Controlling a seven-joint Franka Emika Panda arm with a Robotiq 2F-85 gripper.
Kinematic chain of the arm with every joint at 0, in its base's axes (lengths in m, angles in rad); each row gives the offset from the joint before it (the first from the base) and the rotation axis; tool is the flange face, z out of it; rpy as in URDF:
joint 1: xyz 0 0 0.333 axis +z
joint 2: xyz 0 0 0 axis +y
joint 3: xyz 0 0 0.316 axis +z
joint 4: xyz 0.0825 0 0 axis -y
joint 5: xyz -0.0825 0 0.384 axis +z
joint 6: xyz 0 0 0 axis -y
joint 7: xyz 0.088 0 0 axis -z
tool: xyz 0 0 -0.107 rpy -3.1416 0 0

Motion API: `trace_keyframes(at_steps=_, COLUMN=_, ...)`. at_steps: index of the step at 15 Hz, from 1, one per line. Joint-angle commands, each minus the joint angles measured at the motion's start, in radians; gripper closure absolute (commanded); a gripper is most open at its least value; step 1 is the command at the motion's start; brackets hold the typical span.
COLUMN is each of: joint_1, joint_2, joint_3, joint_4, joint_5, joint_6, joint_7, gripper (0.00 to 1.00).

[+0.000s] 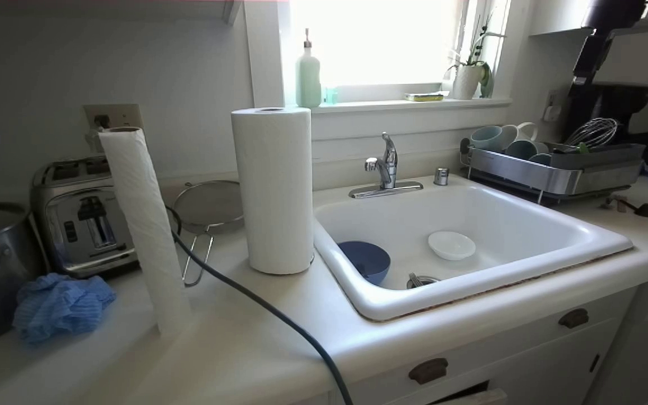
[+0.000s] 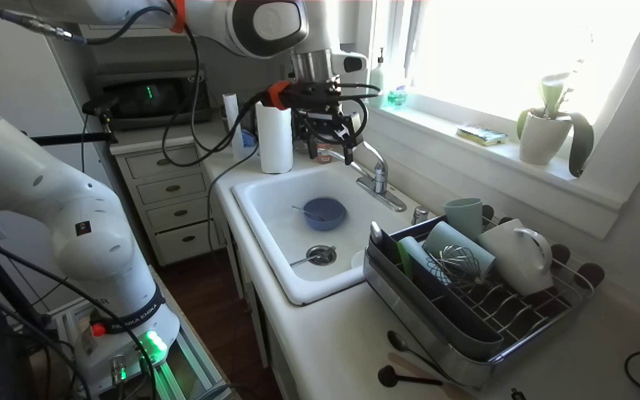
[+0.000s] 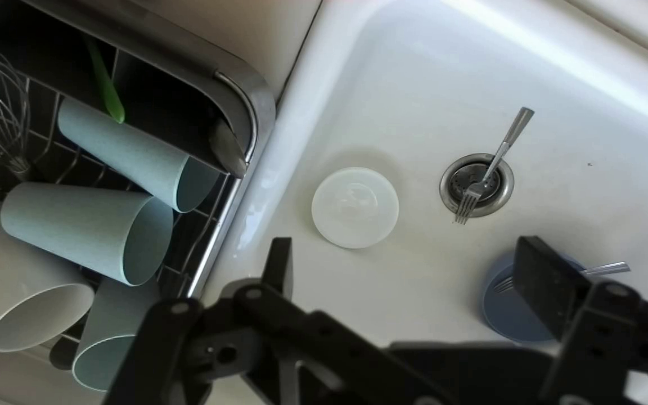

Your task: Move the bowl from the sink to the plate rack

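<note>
1. The jaws of the gripper [image 2: 330, 155] are spread wide, tips pointing down, with nothing held between them.
2. They hang over the sink [image 2: 309, 289], well above its floor; in an exterior view one jaw overlaps the faucet [image 2: 380, 172].
3. The wrist [image 2: 313, 66] drops almost vertically from the forearm [image 2: 209, 19], which reaches in across the top of that view. The upper arm [image 2: 20, 150] slants from the base [image 2: 148, 328] at lower left up toward the left edge.
4. The blue bowl [image 3: 509, 315] sits upright in the sink, below the jaws and apart from them, at the end near the paper towel roll [image 2: 274, 139]. A fork [image 3: 608, 269] leans in it, handle over the rim. In the wrist view, one jaw hides part of the bowl.
5. A white dish [image 3: 355, 208] lies toward the opposite end; a second fork [image 3: 514, 132] lies across the drain [image 3: 462, 177].
6. Beyond that end, the plate rack [image 2: 409, 316] stands on the worktop [image 2: 331, 339] just beside the sink, loaded with pale cups [image 3: 76, 230], a white jug [image 2: 509, 258] and a whisk [image 3: 17, 163].
</note>
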Motion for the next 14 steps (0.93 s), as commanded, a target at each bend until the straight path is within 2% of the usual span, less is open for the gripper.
trace_keyframes(at_steps=1, joint_1=-0.007, joint_2=0.001, joint_3=0.006, joint_4=0.002, joint_5=0.003, joint_6=-0.001, joint_7=-0.003, gripper=0.0)
trace_keyframes(at_steps=11, joint_1=-0.007, joint_2=0.001, joint_3=0.006, joint_4=0.002, joint_5=0.003, joint_6=-0.001, joint_7=-0.003, gripper=0.0)
trace_keyframes(at_steps=13, joint_1=0.034, joint_2=0.032, joint_3=0.026, joint_4=-0.001, joint_5=0.056, joint_6=0.002, joint_7=0.003, gripper=0.0)
trace_keyframes(at_steps=14, joint_1=0.043, joint_2=0.045, joint_3=0.053, joint_4=-0.008, joint_5=0.063, joint_6=0.006, joint_7=0.048, gripper=0.0)
